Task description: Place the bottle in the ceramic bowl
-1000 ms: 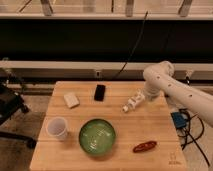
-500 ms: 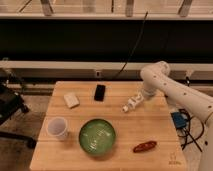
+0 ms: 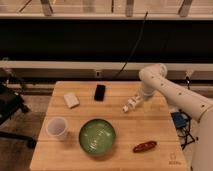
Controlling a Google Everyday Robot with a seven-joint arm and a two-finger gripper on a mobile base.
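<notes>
The small white bottle [image 3: 128, 106] is on the wooden table [image 3: 155, 125], right of centre, tilted with one end toward the bowl. My gripper [image 3: 136, 100] is at the end of the white arm that reaches in from the right, right at the bottle's upper right end. The arm end hides where the two meet. The green ceramic bowl [image 3: 97, 136] sits near the table's front, left and forward of the bottle, with nothing in it.
A white plastic cup [image 3: 57, 128] stands left of the bowl. A whitish block [image 3: 71, 100] and a black phone [image 3: 100, 92] lie at the back left. A red oblong object [image 3: 145, 146] lies front right. Cables hang behind the table.
The arm's elbow has shifted slightly left and the gripper has come down closer to the bottle. The bottle has barely moved.
</notes>
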